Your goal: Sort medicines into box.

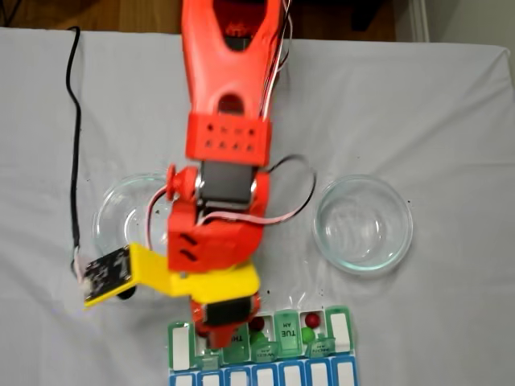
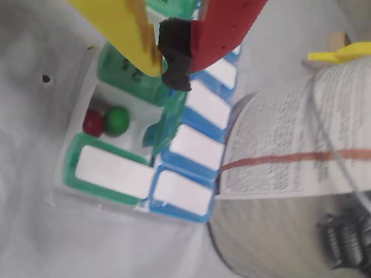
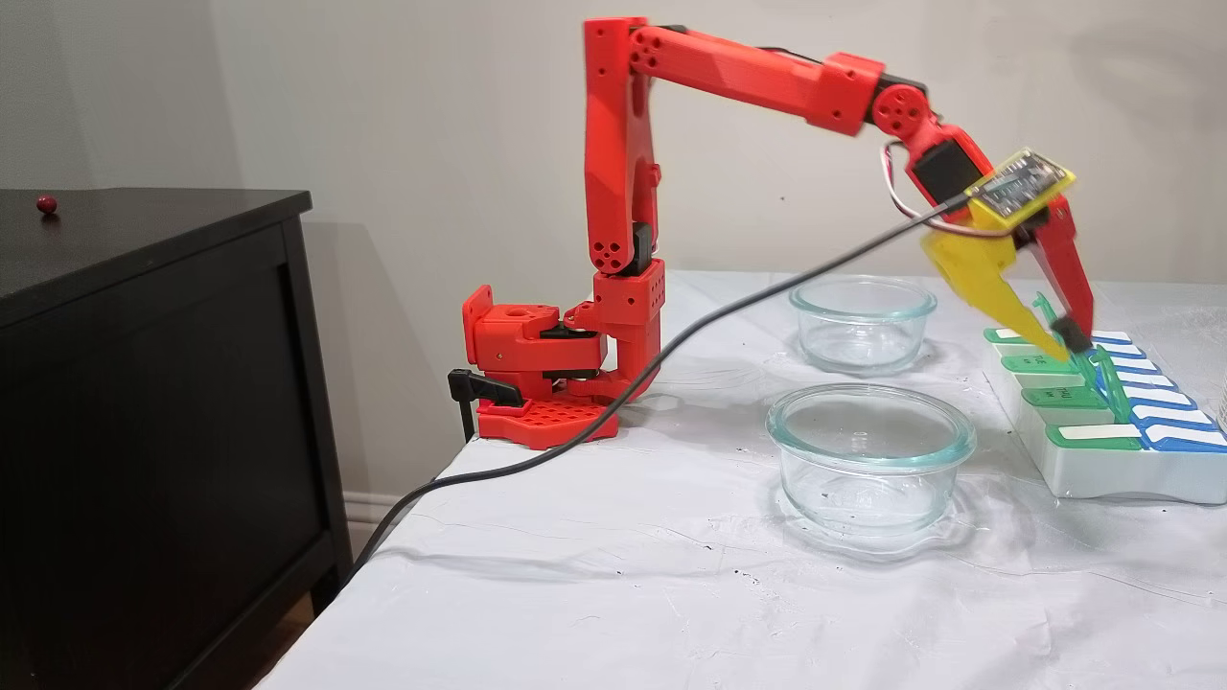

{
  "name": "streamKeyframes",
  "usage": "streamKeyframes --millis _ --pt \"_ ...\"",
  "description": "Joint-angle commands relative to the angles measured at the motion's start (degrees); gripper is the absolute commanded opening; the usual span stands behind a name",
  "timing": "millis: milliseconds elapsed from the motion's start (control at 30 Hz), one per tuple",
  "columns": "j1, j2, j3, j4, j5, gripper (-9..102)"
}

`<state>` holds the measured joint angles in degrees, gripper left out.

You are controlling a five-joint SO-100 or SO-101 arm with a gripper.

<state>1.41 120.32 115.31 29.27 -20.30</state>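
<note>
The box point(image 1: 341, 331) lies at the table's near edge in a fixed view, with several green lids standing open. In it lie medicines: a dark red ball point(image 1: 312, 320) beside a green one point(image 1: 310, 334), and another red point(image 1: 257, 324) and green point(image 1: 259, 338) pair two compartments over. The wrist view shows a red ball point(image 2: 93, 123) and a green ball point(image 2: 117, 120) together in an open compartment of the box point(image 2: 110, 171). My gripper point(image 2: 165, 66) hangs just above an upright lid point(image 2: 168, 124), its yellow and red fingers shut with nothing seen between them. From the side, the gripper point(image 3: 1066, 347) tips sit over the box point(image 3: 1102, 474).
Two clear glass dishes point(image 1: 129, 213) point(image 1: 363, 223) stand empty on either side of the arm. A black cable point(image 3: 671, 345) runs across the white cloth. A cylinder with printed paper point(image 2: 290, 174) stands close beside the box. One dark red ball point(image 3: 46, 203) rests on the black cabinet.
</note>
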Motion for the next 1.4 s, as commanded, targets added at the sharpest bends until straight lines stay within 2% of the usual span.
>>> streamKeyframes --millis 0,200,300,433,767,1033,1267,1367 --pt "-5.8 12.04 4.31 -10.81 2.02 0" --pt "-10.46 13.71 11.69 -25.31 16.44 0" --pt "-12.48 12.57 15.21 -31.99 17.84 0" --pt "-15.29 10.28 16.61 -32.61 16.79 0" --pt "-16.0 1.67 16.79 -41.13 16.7 0" --pt "-16.26 -1.05 18.37 -44.03 16.52 0" --pt "-16.08 -2.2 16.0 -34.54 18.54 0" --pt "-15.64 -2.72 15.91 -34.01 18.72 0"
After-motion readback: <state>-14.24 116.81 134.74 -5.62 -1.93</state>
